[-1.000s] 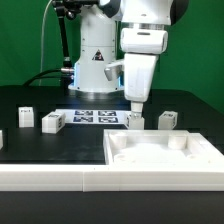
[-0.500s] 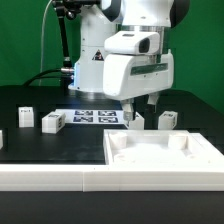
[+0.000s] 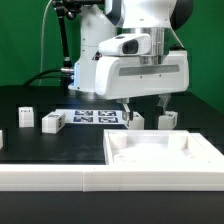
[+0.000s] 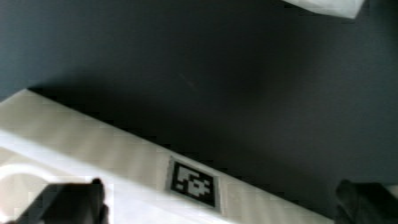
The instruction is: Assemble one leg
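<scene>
Several small white legs stand on the black table in the exterior view: two at the left (image 3: 25,116) (image 3: 52,122) and two nearer the middle (image 3: 135,121) (image 3: 168,120). My gripper (image 3: 146,112) hangs open and empty just above the table. Its two fingers are spread wide, the left one just outside the left middle leg and the right one over the right middle leg. In the wrist view the gripper (image 4: 214,205) shows as two dark fingertips (image 4: 63,205) far apart. Between them lies a white edge carrying a square tag (image 4: 192,183), above dark table.
The large flat square white piece with a raised rim (image 3: 205,150) lies in front of the gripper, near the table's front edge. The marker board (image 3: 95,116) lies behind, by the robot base. A white corner (image 4: 329,6) shows at the wrist view's edge.
The hand has turned about its vertical axis, from edge-on to broadside. Both fingers now show spread apart by the two middle legs. The parts have not moved.
</scene>
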You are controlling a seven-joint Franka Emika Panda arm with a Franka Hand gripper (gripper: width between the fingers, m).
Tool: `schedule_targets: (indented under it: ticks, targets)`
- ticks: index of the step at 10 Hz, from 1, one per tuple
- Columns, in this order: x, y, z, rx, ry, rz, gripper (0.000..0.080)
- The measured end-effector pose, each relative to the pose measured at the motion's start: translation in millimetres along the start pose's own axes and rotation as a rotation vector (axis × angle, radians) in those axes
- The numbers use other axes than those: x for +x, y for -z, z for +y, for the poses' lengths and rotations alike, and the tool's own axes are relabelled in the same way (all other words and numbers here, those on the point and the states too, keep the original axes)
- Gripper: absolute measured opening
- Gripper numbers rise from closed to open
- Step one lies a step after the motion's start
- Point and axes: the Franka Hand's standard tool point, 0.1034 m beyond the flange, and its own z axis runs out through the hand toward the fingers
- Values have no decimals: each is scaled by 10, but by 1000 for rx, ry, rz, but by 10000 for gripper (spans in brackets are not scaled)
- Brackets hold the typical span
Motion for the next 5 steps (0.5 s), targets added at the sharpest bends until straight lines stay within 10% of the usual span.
schedule_targets:
  ticks: [5]
  targets:
    - [-113,-34,-214,31,-564,34,649]
